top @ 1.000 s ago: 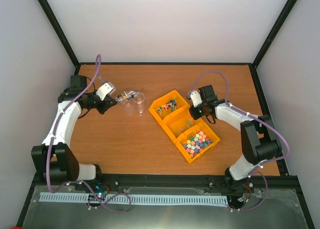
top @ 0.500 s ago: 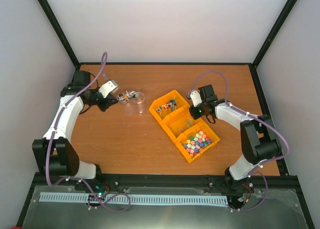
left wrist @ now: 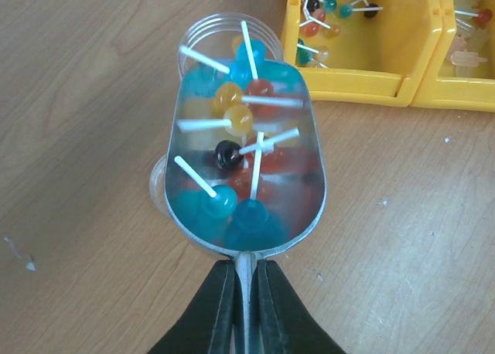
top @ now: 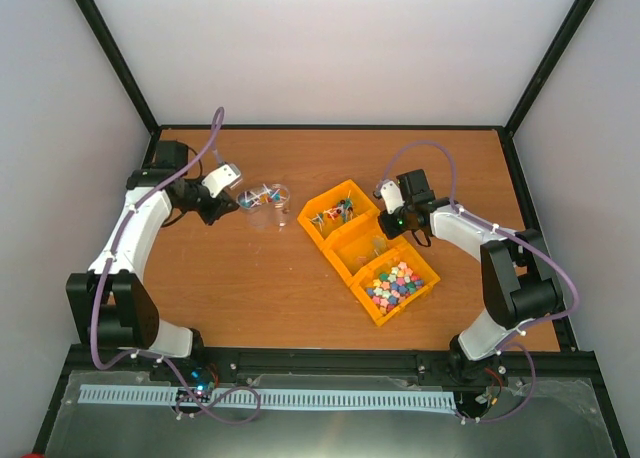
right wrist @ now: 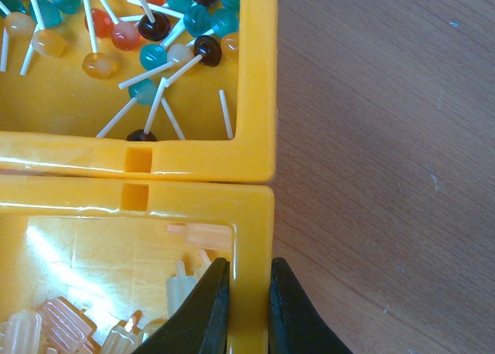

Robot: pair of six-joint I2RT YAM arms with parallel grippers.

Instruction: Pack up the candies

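Observation:
The candies (top: 394, 283), small pastel pieces, lie heaped in the nearest yellow bin (top: 364, 306). My left gripper (top: 218, 207) (left wrist: 246, 292) is shut on the handle of a metal scoop (top: 260, 193) (left wrist: 247, 168). The scoop holds several lollipops (left wrist: 232, 118) with white sticks and hangs over a clear cup (top: 276, 200) (left wrist: 224, 37). My right gripper (top: 400, 223) (right wrist: 249, 292) is shut on the right rim of the middle yellow bin (top: 352, 246) (right wrist: 251, 215), one finger inside and one outside.
The far yellow bin (top: 309, 221) (right wrist: 255, 76) holds more lollipops (right wrist: 155, 29). Pale translucent pieces (right wrist: 46, 323) lie in the middle bin. A second clear cup (top: 257, 216) (left wrist: 158, 188) stands beside the first. Black frame posts edge the wooden table (top: 250, 278).
My left arm has carried the scoop a little to the right, further over the clear cups. The right arm and the bins have not moved.

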